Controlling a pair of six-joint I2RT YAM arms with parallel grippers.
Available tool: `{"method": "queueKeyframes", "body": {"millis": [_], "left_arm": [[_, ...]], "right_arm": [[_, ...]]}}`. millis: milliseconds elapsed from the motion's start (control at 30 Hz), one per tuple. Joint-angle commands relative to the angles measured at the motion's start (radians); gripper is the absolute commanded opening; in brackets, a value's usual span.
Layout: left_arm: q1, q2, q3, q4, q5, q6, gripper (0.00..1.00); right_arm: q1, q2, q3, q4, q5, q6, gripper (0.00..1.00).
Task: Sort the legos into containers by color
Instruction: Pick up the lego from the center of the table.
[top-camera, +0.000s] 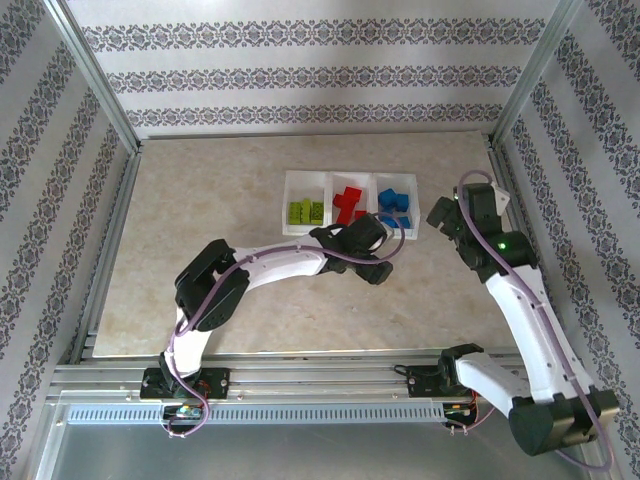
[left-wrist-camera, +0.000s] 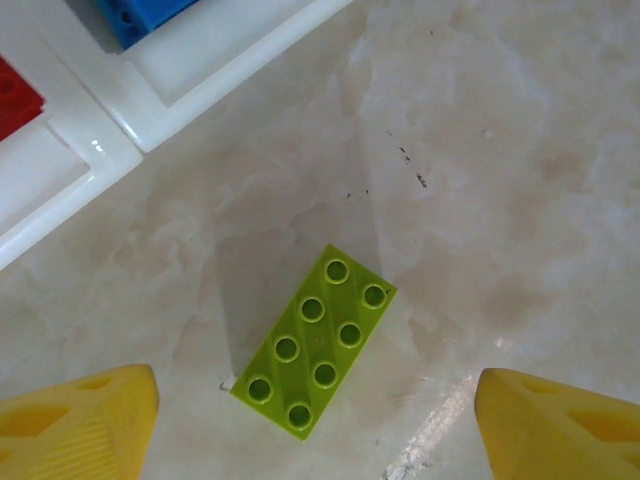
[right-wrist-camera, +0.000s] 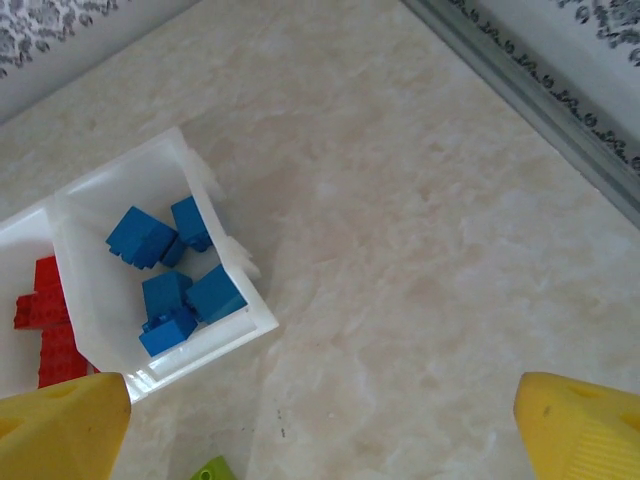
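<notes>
Left hand (left-wrist-camera: 318, 435) spread wide. Its ribbed yellow fingers (left-wrist-camera: 75, 425) sit either side of one lime brick (left-wrist-camera: 315, 340), neither touching it. The brick is a glossy two-by-four, eight round studs up, flat on the marbled beige bench (left-wrist-camera: 520, 180). A long side of the smooth white tray (top-camera: 329, 185) lies at its 10 o'clock. Square compartments from 9 to 3 o'clock: green bricks (top-camera: 306, 211), red bricks (top-camera: 348, 203), blue bricks (right-wrist-camera: 165, 275). Right hand (right-wrist-camera: 320, 440) wide, holding nothing, over the bench at the tray's 3 o'clock.

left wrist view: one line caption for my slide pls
Open left gripper poised over a lime green lego on the table, just off the white tray's long side.
</notes>
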Motion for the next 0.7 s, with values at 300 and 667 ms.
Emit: {"method": "queueKeyframes", "body": {"millis": [300,667], "left_arm": [[-0.011,0.134,0.159,-0.142,-0.015,0.110,0.72],[-0.011,0.205,0.217,-0.186,-0.032,0.114,0.70]], "right_arm": [[-0.028,-0.061,-0.025,-0.027,0.022,0.007,0.98],[-0.030,-0.058,-0.033,-0.005,0.018,0.010,0.98]]}}
